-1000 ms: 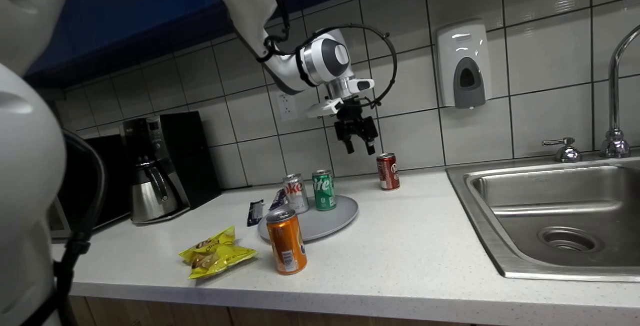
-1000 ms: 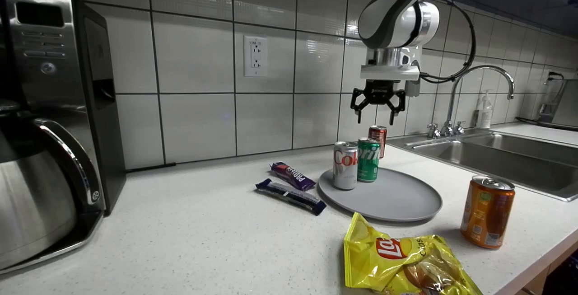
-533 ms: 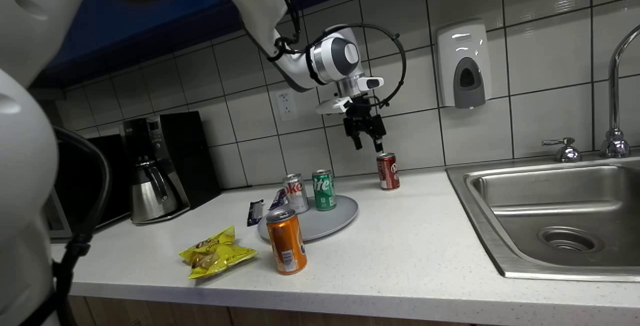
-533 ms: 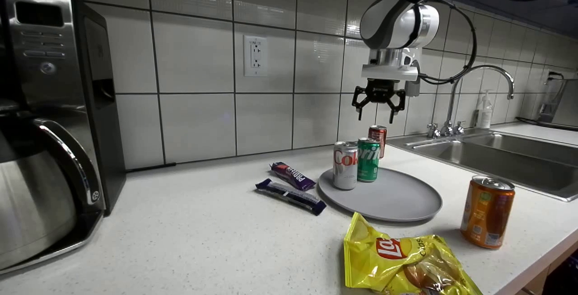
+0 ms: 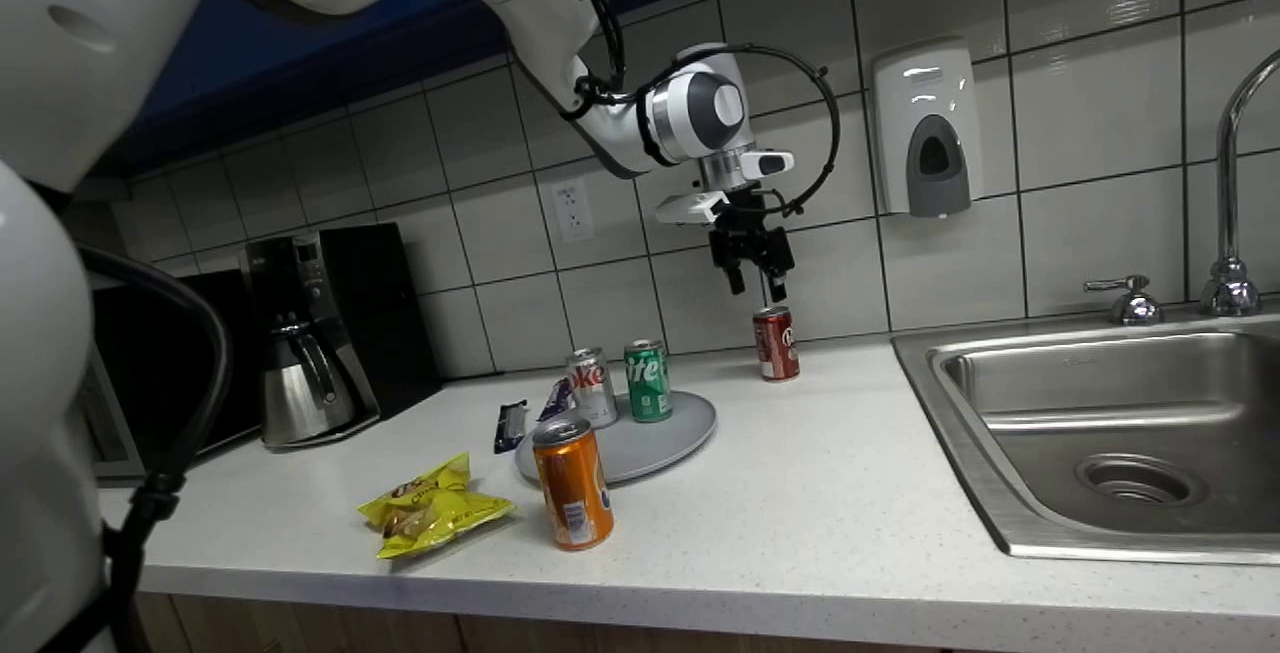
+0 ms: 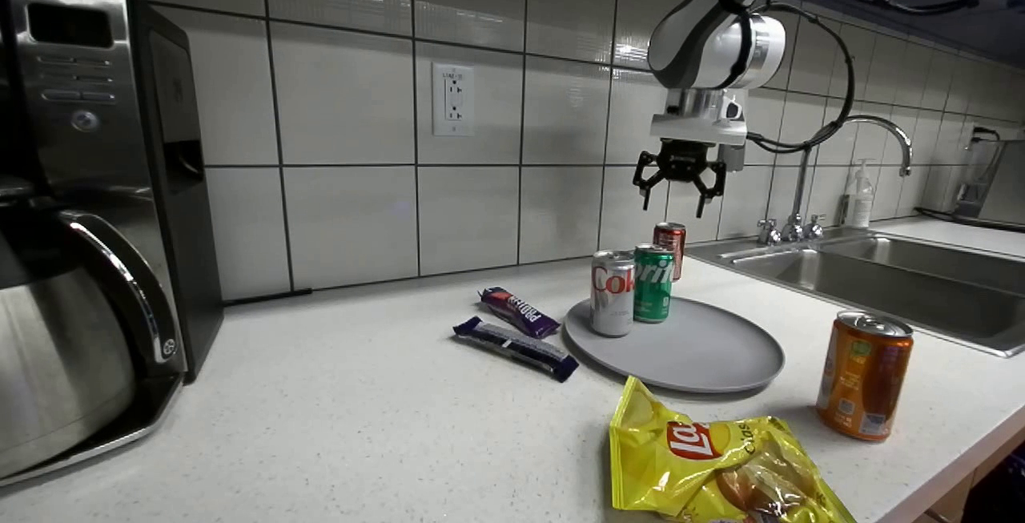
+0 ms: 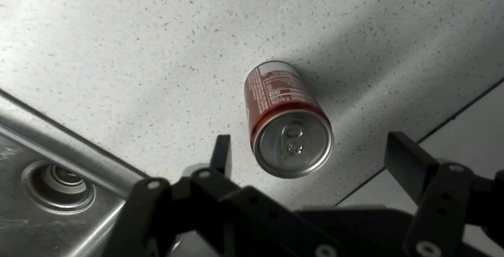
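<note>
Wrist view: a red can stands just right of the middle of the frame on the speckled table, its silver lid turned toward the camera. Black fingers enter from the lower edge, spread wide, one seen to the left of the lid and one to the right, both apart from it. At lower left runs the steel rim of a sink, with its drain in that corner. In both exterior views the fingers are above the red can, which stands upright right of centre. In an exterior view it is close to the tiled wall, and a soap dispenser hangs at upper right; a gray plate near the middle bears a silver can and a green can, while an orange can stands beside the plate and a yellow bag lies at lower left. In an exterior view a purple bar and a dark bar lie left of the plate, and a coffee maker fills the left edge.
</note>
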### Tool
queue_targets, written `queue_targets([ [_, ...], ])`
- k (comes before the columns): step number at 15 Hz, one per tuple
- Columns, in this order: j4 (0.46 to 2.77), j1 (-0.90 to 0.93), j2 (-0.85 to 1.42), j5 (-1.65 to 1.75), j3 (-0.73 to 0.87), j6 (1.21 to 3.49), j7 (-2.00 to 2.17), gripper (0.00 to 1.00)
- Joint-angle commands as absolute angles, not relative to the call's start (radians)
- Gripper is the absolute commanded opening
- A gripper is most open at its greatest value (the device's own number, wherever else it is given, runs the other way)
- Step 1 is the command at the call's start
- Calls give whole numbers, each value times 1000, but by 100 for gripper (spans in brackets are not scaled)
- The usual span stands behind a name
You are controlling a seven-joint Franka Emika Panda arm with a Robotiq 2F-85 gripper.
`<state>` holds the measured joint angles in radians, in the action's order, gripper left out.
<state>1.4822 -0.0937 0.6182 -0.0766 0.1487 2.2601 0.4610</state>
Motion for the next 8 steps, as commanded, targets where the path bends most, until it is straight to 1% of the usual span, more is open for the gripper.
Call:
queue_targets([
  [1, 1396, -120, 661, -109, 140, 2196, 423, 100],
  [8, 1327, -132, 712, -109, 141, 2154, 424, 100],
])
